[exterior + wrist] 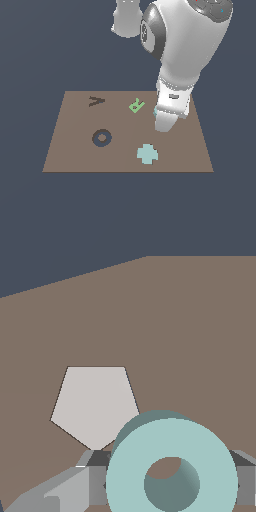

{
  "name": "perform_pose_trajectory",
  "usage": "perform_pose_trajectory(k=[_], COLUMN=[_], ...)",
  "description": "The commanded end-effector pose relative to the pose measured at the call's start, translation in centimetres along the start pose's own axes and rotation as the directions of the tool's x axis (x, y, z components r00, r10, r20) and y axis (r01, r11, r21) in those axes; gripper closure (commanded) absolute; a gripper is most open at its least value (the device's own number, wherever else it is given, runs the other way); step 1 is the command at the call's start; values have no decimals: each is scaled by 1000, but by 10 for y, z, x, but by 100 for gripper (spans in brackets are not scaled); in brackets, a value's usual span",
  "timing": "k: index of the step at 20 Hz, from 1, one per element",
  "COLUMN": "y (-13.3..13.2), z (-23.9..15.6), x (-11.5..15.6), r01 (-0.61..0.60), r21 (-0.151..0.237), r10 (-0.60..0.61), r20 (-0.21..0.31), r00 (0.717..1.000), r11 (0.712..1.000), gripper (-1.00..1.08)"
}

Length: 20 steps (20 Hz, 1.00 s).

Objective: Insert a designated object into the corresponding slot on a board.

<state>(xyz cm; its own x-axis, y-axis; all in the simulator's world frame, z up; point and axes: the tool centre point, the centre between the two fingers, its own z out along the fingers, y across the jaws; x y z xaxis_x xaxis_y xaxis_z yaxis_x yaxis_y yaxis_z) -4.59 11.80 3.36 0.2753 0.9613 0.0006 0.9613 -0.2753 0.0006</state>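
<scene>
Teal ring [172, 468], a thick light teal washer with a round hole through its middle, fills the near part of the wrist view, its flat face turned toward the camera so the hole's axis runs roughly along the line of sight; being round, it has no long axis to speak of. It sits between the grey fingers [65, 491] of the gripper [170, 483], which show on both sides of it and appear to be clasped on it, though the contact points themselves are hidden behind the ring. In the exterior view only a sliver of teal [155, 113] shows beside the white arm's tip [165, 122], above the flat brown rectangular board [75, 155] near its edge on the exterior view's right. Just beside the ring in the wrist view lies a pale grey pentagon [95, 406], flat on the board and apart from the ring; the arm hides it in the exterior view. The dark navy-grey ring-shaped slot [102, 138] with its brown centre lies well apart, toward the exterior view's left. Between arm and slot lie a light teal cross-shaped piece [147, 154], nearer the front edge, and a green letter R [136, 105] farther back; a dark V-shaped mark [97, 101] sits beyond the slot
</scene>
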Motion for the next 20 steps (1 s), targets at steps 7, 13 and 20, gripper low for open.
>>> perform_pose_trajectory(k=[7,13,20], y=[-5,-2,8], z=[-1,-2,-3], x=[-40,-67,-96], r01=[292,473,656], r21=[-1,-1,-1], r10=[-292,-473,-656], r20=[0,0,0], r00=[957,881,755], r11=[957,881,755], gripper=[108,108,108])
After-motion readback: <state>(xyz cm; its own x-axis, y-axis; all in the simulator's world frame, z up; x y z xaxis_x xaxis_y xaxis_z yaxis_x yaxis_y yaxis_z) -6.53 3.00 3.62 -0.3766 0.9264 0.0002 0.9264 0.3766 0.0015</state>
